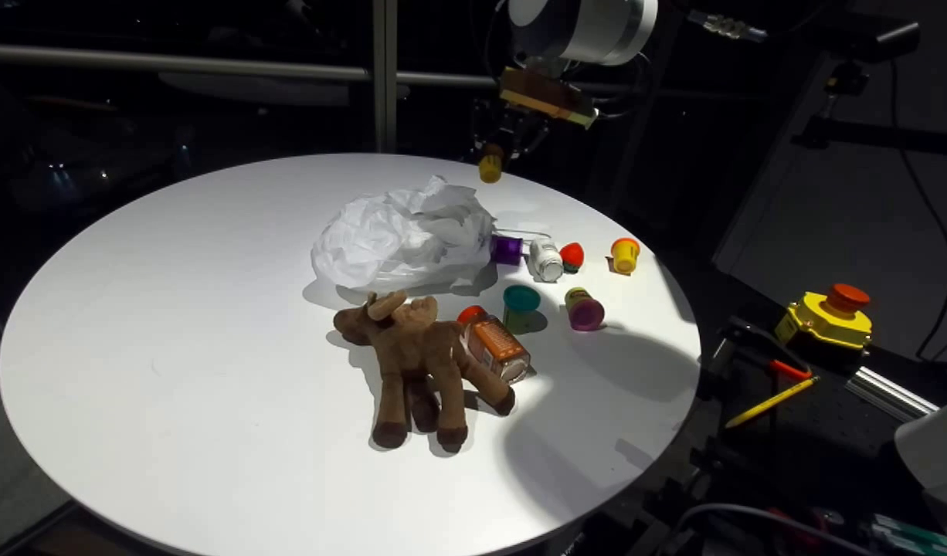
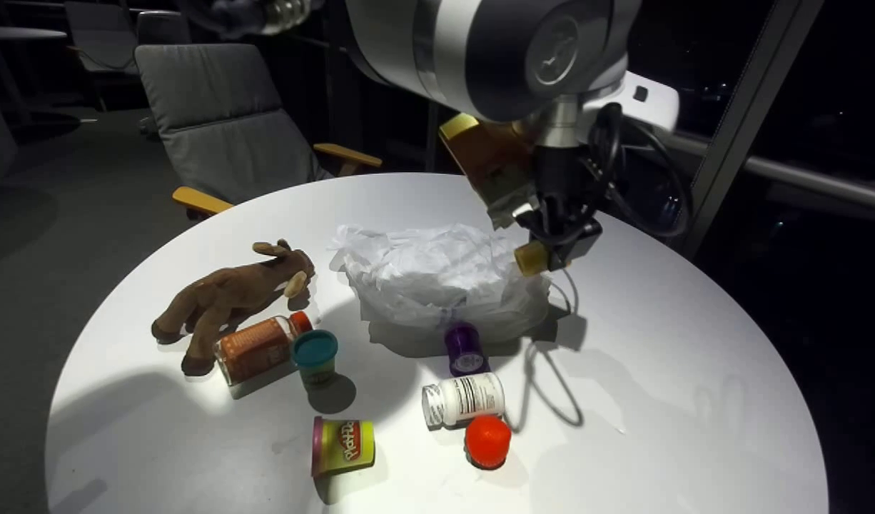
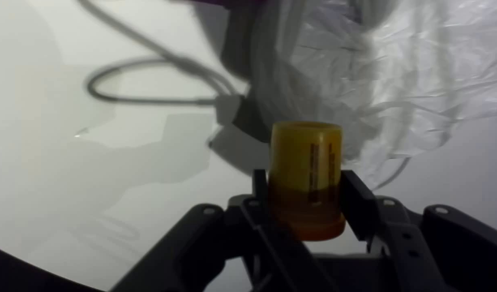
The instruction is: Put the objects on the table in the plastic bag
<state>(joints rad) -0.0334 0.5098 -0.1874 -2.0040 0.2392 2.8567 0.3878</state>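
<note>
Presumably mid-transfer: the half-closed gripper (image 3: 304, 180) grips a yellow tub (image 3: 306, 164) above the table (image 1: 172, 309), within its edge; next, centre over the plastic bag (image 1: 388, 238) and release.

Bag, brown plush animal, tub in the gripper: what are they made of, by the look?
Plastic bag: thin, translucent plastic film, slightly glossy; fine wrinkles and highlights point to it.
Brown plush animal: probably short-pile fabric, matte; soft-looking limbs, no shine.
Yellow tub in the gripper: likely smooth plastic, faint sheen on its round wall; dim in the wrist view, so not certain.
</note>
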